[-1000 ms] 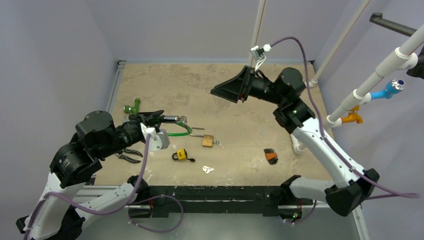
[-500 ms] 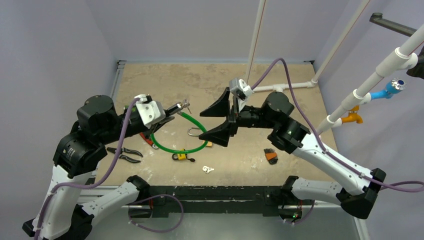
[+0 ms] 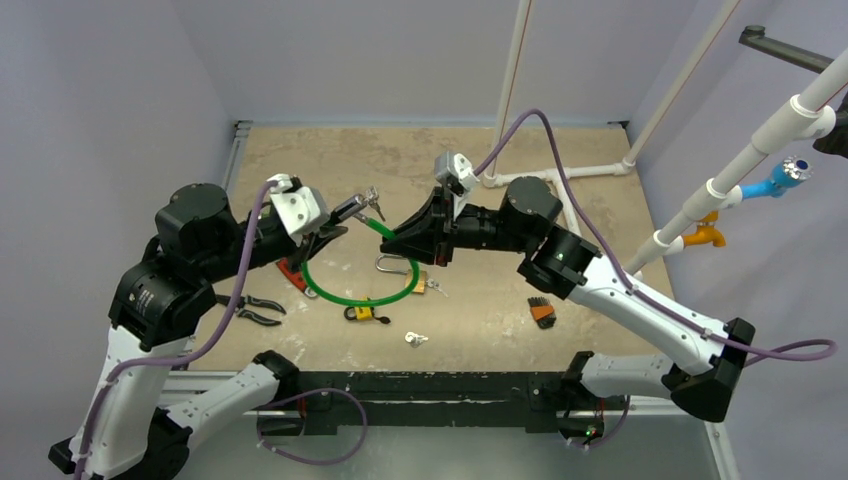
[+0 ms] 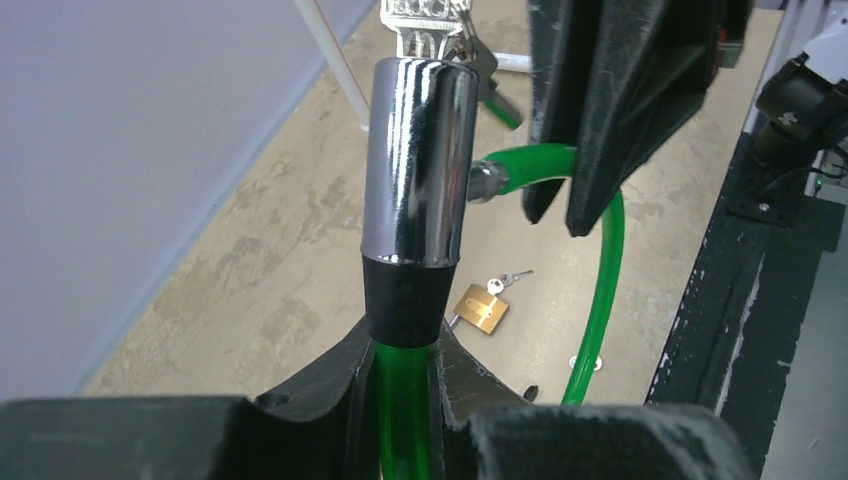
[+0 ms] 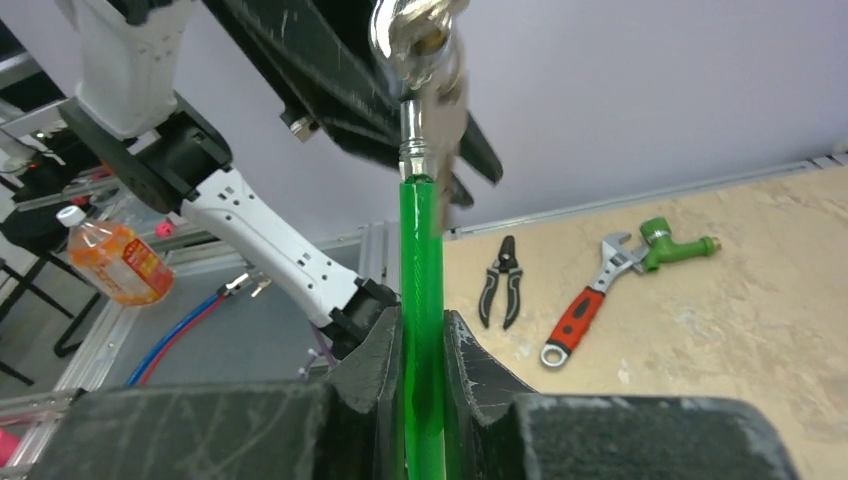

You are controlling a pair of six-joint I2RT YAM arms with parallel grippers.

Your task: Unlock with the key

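Note:
A green cable lock hangs between both arms, its loop [image 3: 360, 292] drooping to the table. My left gripper [image 4: 405, 335] is shut on the green cable just below the chrome lock barrel [image 4: 418, 160], which points toward the right arm, nearly level. A bunch of keys [image 4: 425, 20] sticks out of the barrel's far end. My right gripper [image 5: 422, 320] is shut on the cable's other end [image 5: 421, 260], just behind its metal tip [image 5: 417, 150], which meets the barrel's side. In the top view the two grippers [image 3: 335, 222] [image 3: 392, 240] face each other closely above the table.
A brass padlock [image 3: 415, 283] with a key in it, a small black-and-yellow padlock [image 3: 362, 313] and a loose key [image 3: 415, 339] lie below the loop. Pliers [image 5: 498, 290], a red-handled wrench [image 5: 590, 300] and a green hose fitting [image 5: 670, 243] lie left. A hex key set [image 3: 541, 312] sits right.
The right arm swung down from the back of the table to the lock, and its jaws went from wide open to shut on the cable end. The left arm raised the barrel slightly.

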